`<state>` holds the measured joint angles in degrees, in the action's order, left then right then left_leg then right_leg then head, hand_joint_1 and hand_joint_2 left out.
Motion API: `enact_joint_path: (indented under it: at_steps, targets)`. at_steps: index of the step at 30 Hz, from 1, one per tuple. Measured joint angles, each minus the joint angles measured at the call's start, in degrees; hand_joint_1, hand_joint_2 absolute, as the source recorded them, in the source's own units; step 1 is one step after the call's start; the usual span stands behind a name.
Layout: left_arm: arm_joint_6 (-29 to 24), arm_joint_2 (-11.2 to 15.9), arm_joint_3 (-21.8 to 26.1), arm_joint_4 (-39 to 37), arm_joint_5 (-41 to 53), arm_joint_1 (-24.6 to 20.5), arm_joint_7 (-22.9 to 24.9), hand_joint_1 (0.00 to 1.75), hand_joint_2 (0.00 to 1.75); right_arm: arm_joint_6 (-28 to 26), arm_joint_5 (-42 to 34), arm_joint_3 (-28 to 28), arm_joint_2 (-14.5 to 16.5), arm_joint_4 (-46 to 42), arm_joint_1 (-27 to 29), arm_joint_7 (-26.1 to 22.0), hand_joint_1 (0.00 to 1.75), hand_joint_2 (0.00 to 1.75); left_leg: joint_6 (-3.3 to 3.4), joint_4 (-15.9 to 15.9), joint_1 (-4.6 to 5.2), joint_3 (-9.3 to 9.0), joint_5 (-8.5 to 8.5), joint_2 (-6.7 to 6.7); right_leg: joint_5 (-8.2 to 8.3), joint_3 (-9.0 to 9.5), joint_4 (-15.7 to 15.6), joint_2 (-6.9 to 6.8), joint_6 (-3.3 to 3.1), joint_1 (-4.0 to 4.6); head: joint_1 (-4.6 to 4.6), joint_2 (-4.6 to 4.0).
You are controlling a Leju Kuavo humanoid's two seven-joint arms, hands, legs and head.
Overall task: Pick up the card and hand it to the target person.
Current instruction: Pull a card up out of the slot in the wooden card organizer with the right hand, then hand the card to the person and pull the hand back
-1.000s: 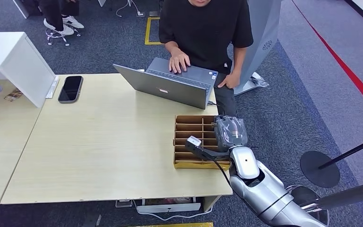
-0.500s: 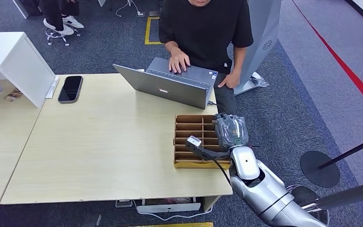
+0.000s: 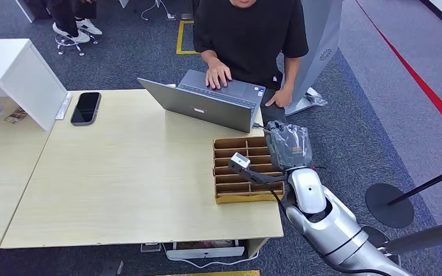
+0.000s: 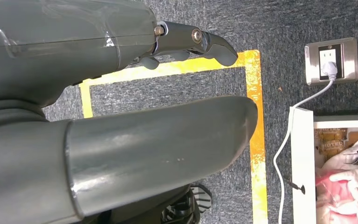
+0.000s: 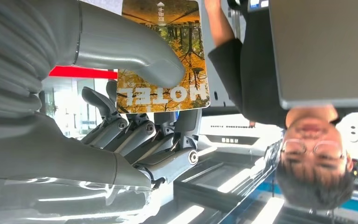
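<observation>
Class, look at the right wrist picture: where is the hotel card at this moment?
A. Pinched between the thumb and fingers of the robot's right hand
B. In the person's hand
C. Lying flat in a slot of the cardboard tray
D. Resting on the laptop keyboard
A: the card sits pinched under the thumb of the right hand, against its fingers.
</observation>
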<state>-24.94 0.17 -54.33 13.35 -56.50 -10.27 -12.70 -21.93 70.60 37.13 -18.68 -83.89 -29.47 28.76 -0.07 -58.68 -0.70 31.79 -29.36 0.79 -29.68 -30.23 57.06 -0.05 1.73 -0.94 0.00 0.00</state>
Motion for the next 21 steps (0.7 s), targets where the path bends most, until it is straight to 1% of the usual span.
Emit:
enact_joint_path:
  at_steps: [4,10,13,17,21]
  targets:
    - [0.14,0.04,-0.27,0.04,0.38,-0.26,0.22,0.00,0.00,0.52,-1.35,-0.39,-0.55,2.67,-2.89,-0.06,1.62,1.75,0.00,0.00,0.00,-0.01,0.00,0.00,0.00,0.01,0.00,0.01,0.01,0.00,0.00,0.00]
    - [0.30,0.11,-0.79,0.08,1.11,-0.69,0.78,0.00,0.00,1.90,-2.95,0.15,-1.13,8.29,-7.49,-0.03,1.59,1.75,0.00,0.01,0.00,-0.03,0.01,-0.01,0.02,0.04,-0.03,0.01,0.01,0.00,0.00,0.00]
    - [0.34,0.18,-1.13,0.12,1.63,-1.01,1.18,0.00,0.00,3.03,-3.79,1.06,-1.00,13.53,-10.33,0.10,1.61,1.75,0.00,0.05,-0.01,-0.08,0.02,-0.02,0.04,0.08,-0.07,0.02,0.00,0.01,0.00,0.00]
    - [0.48,0.22,-1.44,0.18,2.09,-1.42,1.49,0.00,0.00,2.77,-5.00,1.64,-0.29,19.67,-12.53,-0.50,1.65,1.75,0.00,0.07,-0.02,-0.10,0.04,-0.05,0.07,0.11,-0.10,0.05,0.00,0.02,0.00,0.00]
    - [0.67,0.22,-1.72,0.23,2.57,-1.76,1.88,0.00,0.00,1.89,-6.49,2.43,0.41,25.43,-14.22,-1.19,1.65,1.75,0.00,0.10,-0.03,-0.14,0.04,-0.04,0.07,0.16,-0.14,0.03,0.00,0.03,0.00,0.00]
